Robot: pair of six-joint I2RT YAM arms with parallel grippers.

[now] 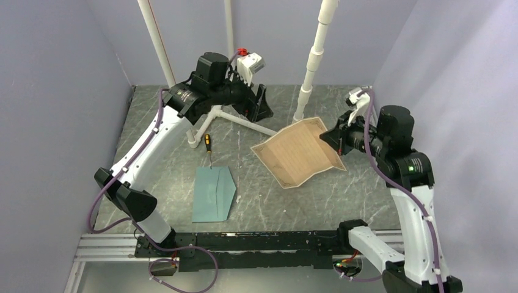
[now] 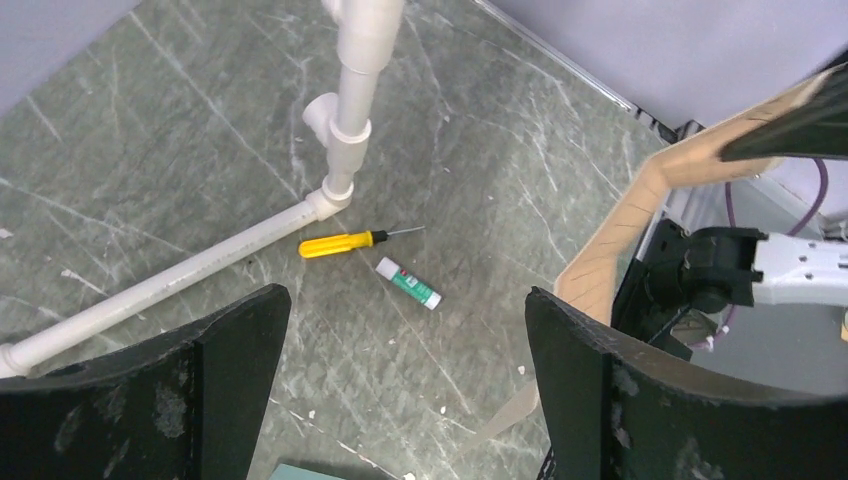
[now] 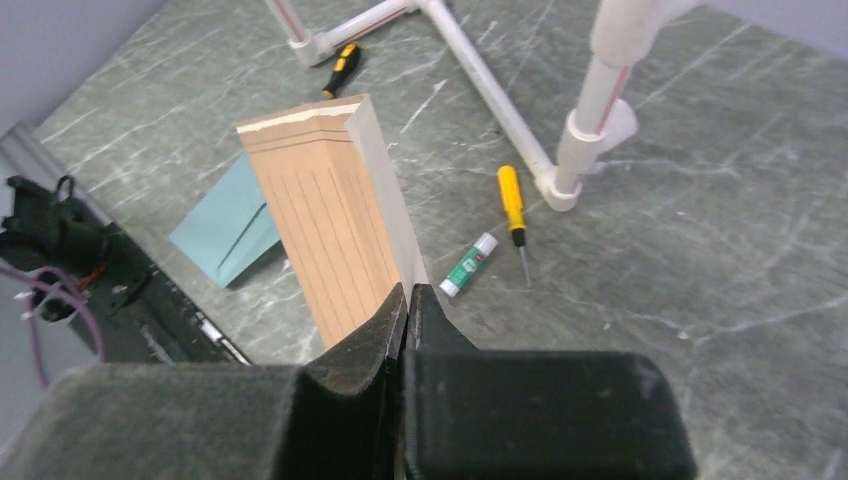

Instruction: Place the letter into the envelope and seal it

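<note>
Tan paper dominates the overhead view. The letter [image 1: 299, 152] hangs above the table [image 1: 366, 183] right of centre, bowed and tilted, with its right edge pinched in the closed right gripper [image 1: 335, 135]. Its near left corner hangs well above the table. The pale teal envelope [image 1: 212, 194] lies flat at the near left, well apart from the letter, with its triangular flap open and pointing right. Just beyond the envelope lies a black-and-yellow screwdriver [image 1: 208, 144], beside the white pipe frame [image 1: 238, 119]. The left gripper [image 1: 258, 108] is raised at the far centre, above the pipe frame, and grips nothing.

From the left wrist, both black fingers [image 2: 225, 380] stand wide apart, with the table and a corner of the letter showing between them. Past them lie a yellow screwdriver [image 2: 345, 243] and, just beside its tip, a glue stick [image 2: 408, 282] with a green label. The letter's bordered edge rises at the right, with part of the right arm behind it. A teal corner of the envelope shows at the bottom edge.

From the right wrist, the jaws are clamped tight on the near edge of the letter, which stands up and away from the camera, its lined face turned left. The envelope lies on the table beyond it to the left, partly hidden by the sheet. The yellow screwdriver and the glue stick lie to the right, near a foot of the pipe frame. The black-and-yellow screwdriver lies at the far end.
</note>
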